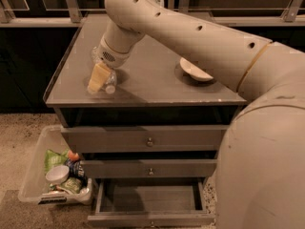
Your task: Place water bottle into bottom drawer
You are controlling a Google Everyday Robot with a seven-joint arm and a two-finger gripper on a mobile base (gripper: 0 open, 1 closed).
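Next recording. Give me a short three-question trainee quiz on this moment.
1. True or false: the bottom drawer is pulled open.
2. Where is the gripper? A) at the water bottle on the cabinet top; B) inside a drawer; C) down by the floor.
3. What lies inside the bottom drawer?

Key: 1 true; 2 A; 3 nothing visible.

water bottle (110, 82): clear, white-capped, on cabinet top (157, 82); beside gripper (99, 79); bottom drawer (143, 200): pulled open
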